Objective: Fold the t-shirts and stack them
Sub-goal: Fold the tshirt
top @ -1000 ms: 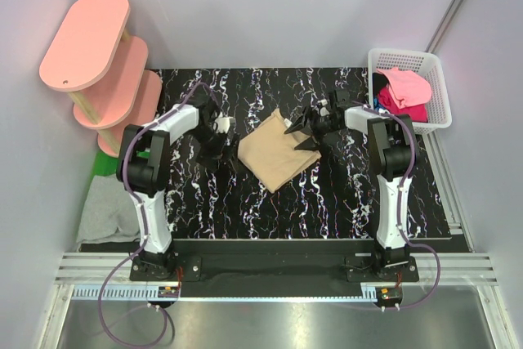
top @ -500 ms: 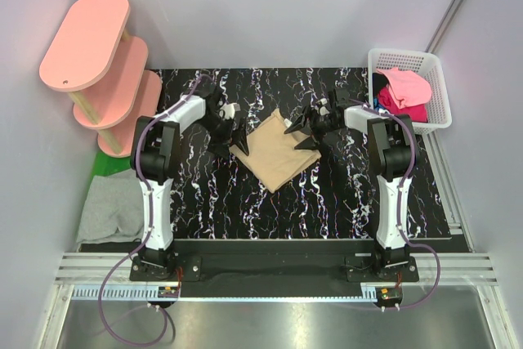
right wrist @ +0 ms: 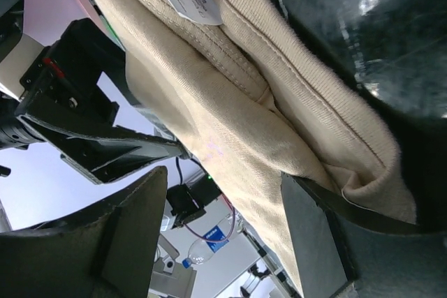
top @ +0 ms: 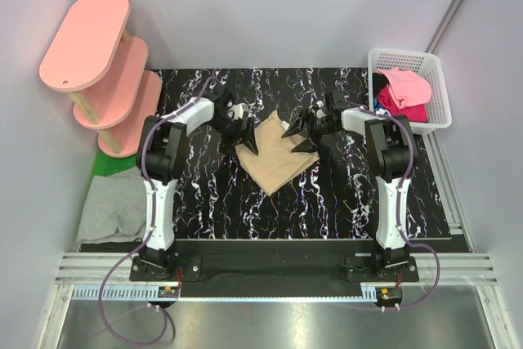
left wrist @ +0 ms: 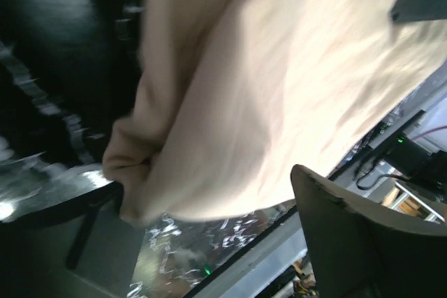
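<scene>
Top external view shows the black marbled desk (top: 343,202) with the tan t-shirt (top: 274,161) lying mid-desk, folded into a compact slanted rectangle but not yet stacked. Off the desk's left edge a grey t-shirt (top: 110,210) lies flat with a green mat (top: 102,165) peeking out beyond it, likely the stack begun. Pink and magenta t-shirts (top: 404,91) sit bunched in the white basket (top: 437,120), unfolded. The left fingers (left wrist: 363,242) and right fingers (right wrist: 133,242) stand spread, straddling the tan shirt's far edges and pinching nothing.
</scene>
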### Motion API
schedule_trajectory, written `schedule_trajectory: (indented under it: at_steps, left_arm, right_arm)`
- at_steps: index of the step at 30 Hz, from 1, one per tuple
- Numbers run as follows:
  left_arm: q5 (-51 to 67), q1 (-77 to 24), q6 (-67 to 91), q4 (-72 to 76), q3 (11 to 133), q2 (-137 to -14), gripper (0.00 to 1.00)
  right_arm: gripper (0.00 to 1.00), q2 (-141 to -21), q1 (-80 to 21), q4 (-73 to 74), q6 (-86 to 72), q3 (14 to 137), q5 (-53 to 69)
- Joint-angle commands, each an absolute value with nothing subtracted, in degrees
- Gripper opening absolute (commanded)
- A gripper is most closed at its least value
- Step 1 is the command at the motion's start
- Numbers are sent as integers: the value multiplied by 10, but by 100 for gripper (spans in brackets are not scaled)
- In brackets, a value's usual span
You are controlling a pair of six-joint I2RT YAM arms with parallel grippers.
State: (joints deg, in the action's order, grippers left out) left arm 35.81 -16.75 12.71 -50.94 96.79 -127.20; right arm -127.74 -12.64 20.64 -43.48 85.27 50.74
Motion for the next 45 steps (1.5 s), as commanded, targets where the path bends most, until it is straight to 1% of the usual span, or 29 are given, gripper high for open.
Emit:
schedule_trajectory:
  at_steps: [1, 2, 3, 4, 5, 7, 8, 14, 15, 16, 17, 18, 19, 20, 21, 27, 31, 36, 42, 43, 45]
  left_arm:
    - [333, -203, 120, -453, 944, -1313, 72]
    - [332, -204, 120, -451, 938, -1308, 58]
    - [331, -204, 120, -451, 934, -1294, 50]
    - [328, -203, 118, -451, 932, -1285, 39]
    - [315, -202, 117, -451, 924, -1275, 17]
    - [299, -200, 113, -450, 914, -1242, 2]
    - [274, -200, 113, -452, 907, -1230, 0]
    - [191, -193, 90, -480, 876, -1151, 0]
    - [187, -187, 86, -484, 873, -1142, 1]
    - [184, -184, 82, -486, 859, -1123, 8]
    - [182, -180, 80, -483, 852, -1115, 20]
    - [182, -173, 76, -484, 846, -1108, 36]
    - [179, -171, 74, -484, 839, -1100, 70]
    - [172, -169, 73, -483, 836, -1099, 86]
    - [166, -166, 70, -484, 834, -1098, 99]
    - [148, -132, 73, -488, 824, -1090, 99]
    - [148, -128, 74, -478, 766, -1074, 99]
    - [151, -128, 85, -454, 727, -1064, 99]
    - [222, -127, 103, -453, 763, -1139, 99]
    - [262, -127, 103, -455, 768, -1164, 99]
    - [304, -129, 105, -454, 777, -1182, 99]
  right_arm:
    - [74, -1282, -150, 221, -414, 835, 477]
    - [74, -1282, -151, 221, -414, 835, 477]
    - [74, -1282, -152, 221, -414, 836, 476]
    - [74, -1282, -153, 222, -414, 837, 477]
    - [74, -1283, -152, 222, -413, 837, 478]
    - [74, -1281, -152, 221, -413, 837, 479]
    - [74, -1281, -152, 222, -411, 837, 478]
    - [74, -1279, -153, 221, -407, 831, 477]
    - [74, -1280, -152, 221, -407, 829, 476]
    - [73, -1279, -152, 221, -405, 827, 476]
    - [73, -1280, -152, 220, -405, 826, 476]
    - [73, -1281, -152, 220, -405, 824, 475]
    - [73, -1280, -152, 216, -406, 822, 475]
    - [73, -1280, -152, 215, -407, 821, 475]
    - [73, -1279, -153, 215, -406, 818, 472]
    - [72, -1262, -153, 218, -401, 808, 464]
    - [72, -1259, -153, 219, -402, 805, 464]
    - [71, -1254, -153, 218, -403, 802, 461]
    - [71, -1238, -161, 218, -406, 788, 457]
    - [70, -1234, -163, 217, -406, 784, 455]
    - [70, -1225, -164, 212, -408, 770, 450]
